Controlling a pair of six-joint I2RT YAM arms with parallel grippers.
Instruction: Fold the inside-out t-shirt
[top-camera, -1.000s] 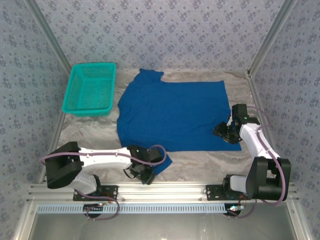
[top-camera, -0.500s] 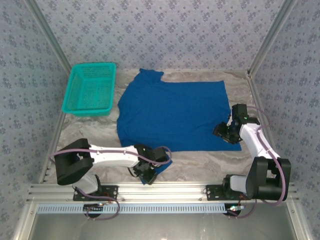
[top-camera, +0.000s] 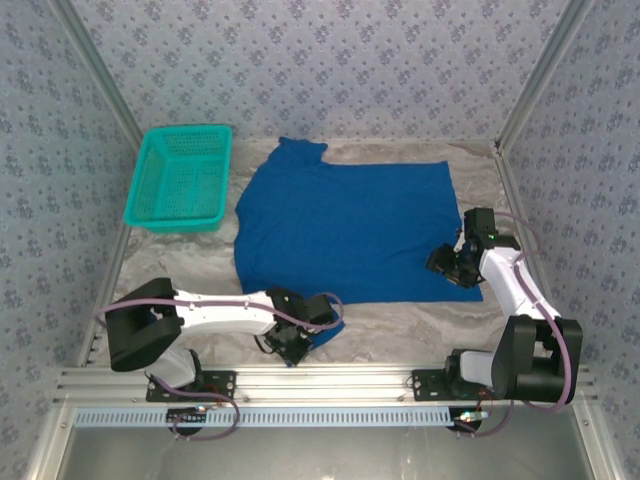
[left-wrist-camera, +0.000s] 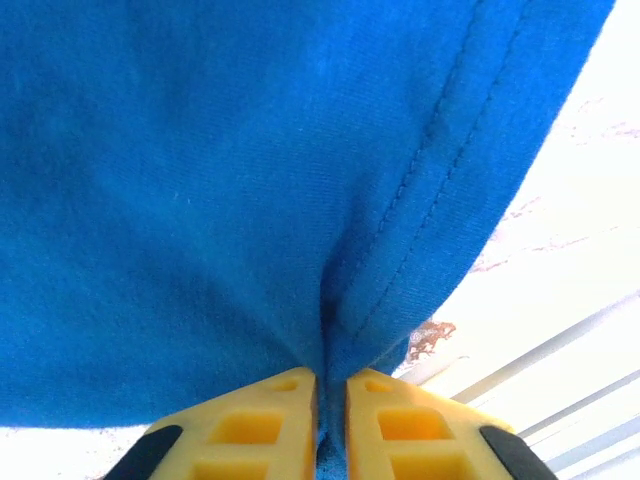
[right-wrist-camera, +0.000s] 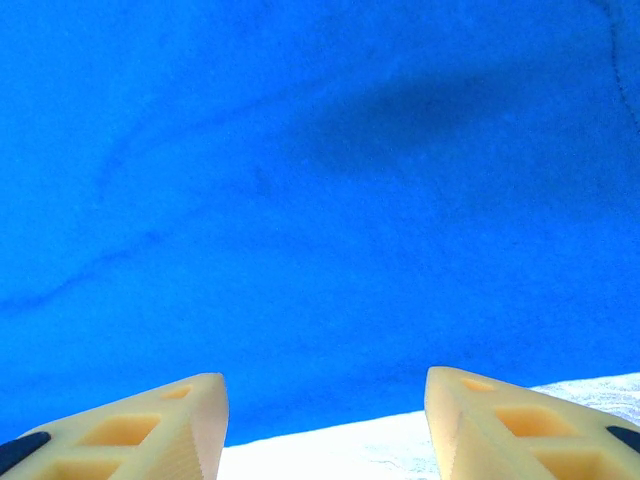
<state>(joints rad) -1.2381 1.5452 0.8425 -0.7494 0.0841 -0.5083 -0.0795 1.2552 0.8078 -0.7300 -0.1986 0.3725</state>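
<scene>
One teal basket (top-camera: 150, 200) just beside blue t-shirt (top-camera: 345, 230)

On my pale marbled bench (top-camera: 420, 318) lie the blue t-shirt (top-camera: 340, 230), spread flat, and a teal basket (top-camera: 176, 219) beside it.

The t-shirt (top-camera: 345, 225) is royal blue and lies spread mostly flat across the middle of the table (top-camera: 420, 320), reaching toward the far edge. A small lobe of cloth juts out at its far-left corner. The near edge runs fairly straight, except at the near-left corner, where a flap hangs toward the table's front. There the cloth is gathered into a ridge beside a stitched hem, pinched in the left claw (left-wrist-camera: 331, 385).
</scene>
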